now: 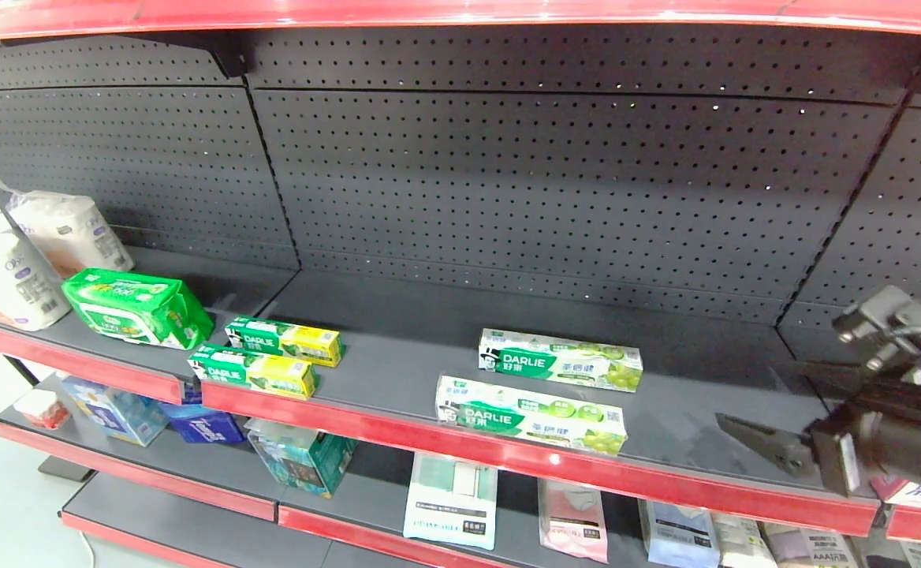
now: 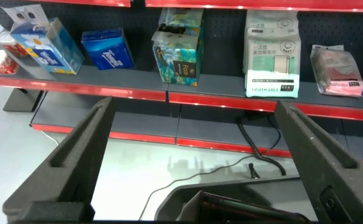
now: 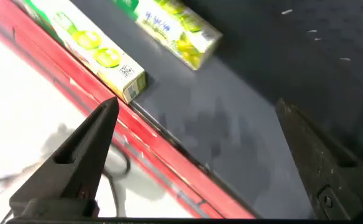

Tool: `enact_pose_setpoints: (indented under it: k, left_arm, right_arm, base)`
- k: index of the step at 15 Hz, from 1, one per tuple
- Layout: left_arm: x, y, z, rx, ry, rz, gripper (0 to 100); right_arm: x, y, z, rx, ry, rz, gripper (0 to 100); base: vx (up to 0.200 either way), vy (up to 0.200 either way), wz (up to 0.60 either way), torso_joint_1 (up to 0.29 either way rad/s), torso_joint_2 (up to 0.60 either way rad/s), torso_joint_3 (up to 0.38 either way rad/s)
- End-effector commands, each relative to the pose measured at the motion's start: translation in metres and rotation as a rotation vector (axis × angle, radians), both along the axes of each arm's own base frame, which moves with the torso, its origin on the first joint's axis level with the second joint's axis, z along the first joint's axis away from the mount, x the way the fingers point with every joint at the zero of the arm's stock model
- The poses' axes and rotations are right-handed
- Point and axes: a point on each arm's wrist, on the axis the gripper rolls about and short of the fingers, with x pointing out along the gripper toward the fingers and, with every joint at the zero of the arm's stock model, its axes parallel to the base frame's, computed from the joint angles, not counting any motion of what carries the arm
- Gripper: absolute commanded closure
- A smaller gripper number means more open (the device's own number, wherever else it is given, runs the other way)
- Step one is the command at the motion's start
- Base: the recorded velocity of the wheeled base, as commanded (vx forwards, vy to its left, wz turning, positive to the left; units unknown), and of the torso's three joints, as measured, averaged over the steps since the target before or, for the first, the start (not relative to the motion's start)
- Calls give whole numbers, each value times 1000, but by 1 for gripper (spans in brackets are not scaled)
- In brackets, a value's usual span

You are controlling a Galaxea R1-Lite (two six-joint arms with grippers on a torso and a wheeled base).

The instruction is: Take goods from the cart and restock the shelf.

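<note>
Right pincer (image 3: 195, 104) hovers wide apart, empty, over shelf (image 3: 231, 143) near front toothpaste box (image 3: 85, 40).

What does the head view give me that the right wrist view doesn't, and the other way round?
Head view adds the green wipes pack, two yellow-ended toothpaste boxes and paper rolls on the left. Right wrist view adds both fingers of the right claw, spread open over bare shelf. Both share the two lime toothpaste boxes and the shelf's red edge.
</note>
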Motion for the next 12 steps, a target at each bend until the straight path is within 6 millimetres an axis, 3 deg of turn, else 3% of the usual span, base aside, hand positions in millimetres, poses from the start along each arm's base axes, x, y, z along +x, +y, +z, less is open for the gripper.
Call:
enact_pose_setpoints:
  k: [1, 2, 5, 7, 10, 12]
  left_arm:
    - [1, 0, 1, 4, 9, 0, 0]
    - [0, 0, 0, 0, 0, 1, 0]
    - [-2, 1, -1, -6, -19, 1, 0]
    - [-1, 0, -1, -5, -16, 1, 0]
    - [-1, 0, -1, -11, -16, 3, 0]
    - [2, -1, 2, -61, -39, 20, 0]
  right_arm:
    - [-65, -22, -10, 62, -136, -39, 0]
    - [-89, -30, -16, 91, -201, -50, 0]
    - [-129, -46, -34, 158, -354, -179, 0]
    - [-142, -50, -44, 169, -373, -260, 0]
    - [-171, -53, -84, 173, -378, -342, 0]
    - [-169, -53, -92, 250, -361, -354, 0]
  base:
    - [0, 0, 0, 0, 0, 0]
    - [0, 0, 0, 0, 0, 0]
    - [0, 0, 0, 0, 0, 0]
    - [0, 0, 0, 0, 0, 0]
    - [0, 0, 0, 0, 0, 0]
    - [0, 0, 0, 0, 0, 0]
